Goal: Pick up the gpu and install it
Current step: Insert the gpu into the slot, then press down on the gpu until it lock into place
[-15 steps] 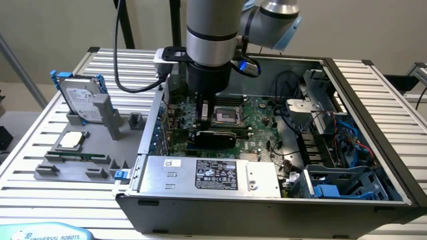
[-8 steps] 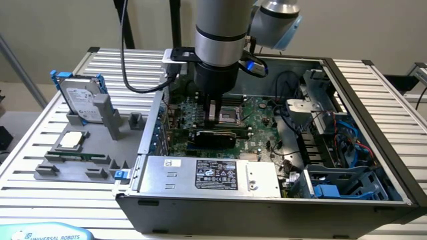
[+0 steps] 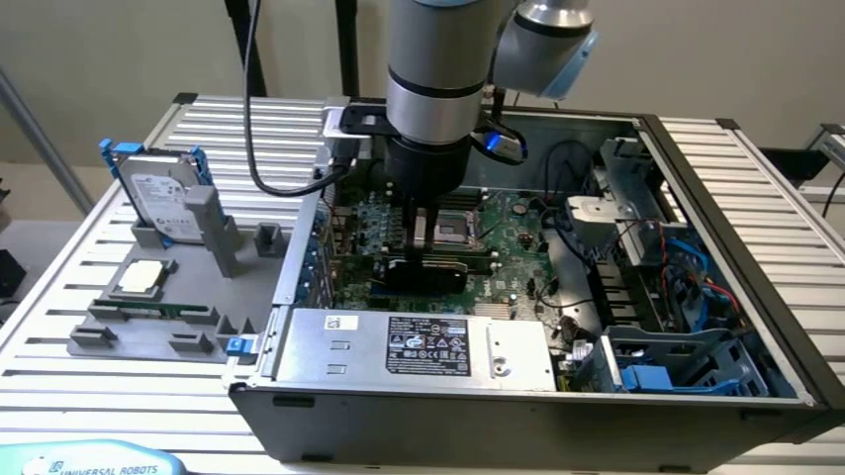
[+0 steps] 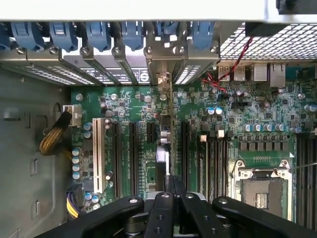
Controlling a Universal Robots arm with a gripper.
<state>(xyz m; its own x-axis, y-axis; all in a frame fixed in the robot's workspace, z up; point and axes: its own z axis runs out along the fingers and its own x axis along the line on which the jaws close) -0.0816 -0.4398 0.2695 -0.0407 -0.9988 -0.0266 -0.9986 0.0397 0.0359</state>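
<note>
GPU point(image 4: 164, 148) was what I watched first: in the wrist view it stood on edge, beneath my gripper's point(image 4: 171, 186) closed fingers point(image 4: 159, 210), its thin dark edge running away from the camera over the green motherboard point(image 4: 233, 148) toward the slot brackets at the case's rear wall. It sat in line with one of the long black expansion slots point(image 4: 133, 158), though I could not tell whether the card's edge had gone into the slot or merely rested above it. Beside it I saw a white slot point(image 4: 96, 153), a bundle of yellow and black cables point(image 4: 52, 141), and the silver processor socket point(image 4: 262, 191). Past the card, a row of blue latches point(image 4: 99, 32) ran along the rear brackets. From the exterior view, the arm point(image 3: 429, 89) came straight down into the open case point(image 3: 687, 178), with the card point(image 3: 425, 269) standing on the board, just behind the grey power supply point(image 3: 422, 346). Well apart, on the exterior view's left, a grey tray point(image 3: 158, 317) on the slatted table point(image 3: 79, 391) carried a hard drive point(image 3: 165, 203) in a blue frame standing upright and a square processor chip point(image 3: 141, 279) lying flat.
</note>
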